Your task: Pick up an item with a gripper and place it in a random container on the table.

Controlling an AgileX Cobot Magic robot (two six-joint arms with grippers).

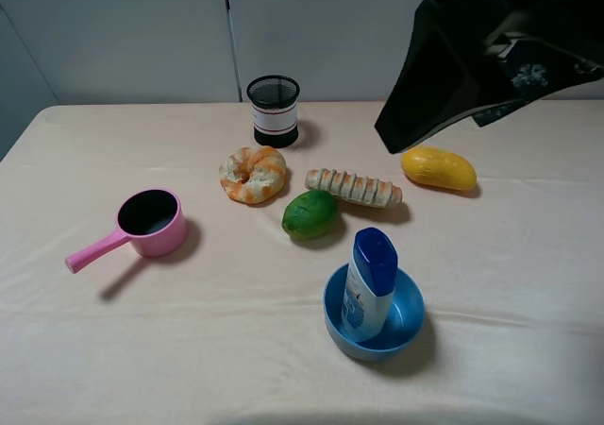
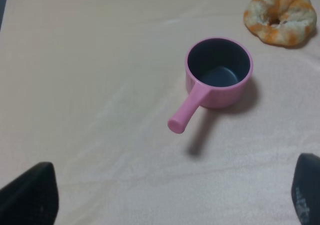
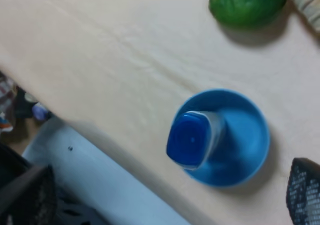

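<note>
The white lotion bottle (image 1: 370, 283) with a blue cap stands upright inside the blue bowl (image 1: 411, 304) at the front middle of the beige table (image 1: 491, 255). In the right wrist view the bottle's cap (image 3: 189, 139) shows from above inside the bowl (image 3: 246, 135). My right gripper (image 3: 165, 190) is open and empty, high above the bowl; its fingers (image 3: 25, 197) show only at the frame's corners. The right arm (image 1: 462, 57) hangs at the back right. My left gripper (image 2: 170, 190) is open and empty above the table's left part.
A pink saucepan (image 1: 151, 222) sits at the left, also in the left wrist view (image 2: 218, 72). A black mesh cup (image 1: 274, 110), a round bread (image 1: 253, 174), a long bread (image 1: 354, 188), a green fruit (image 1: 310, 214) and a yellow mango (image 1: 439, 168) lie behind the bowl.
</note>
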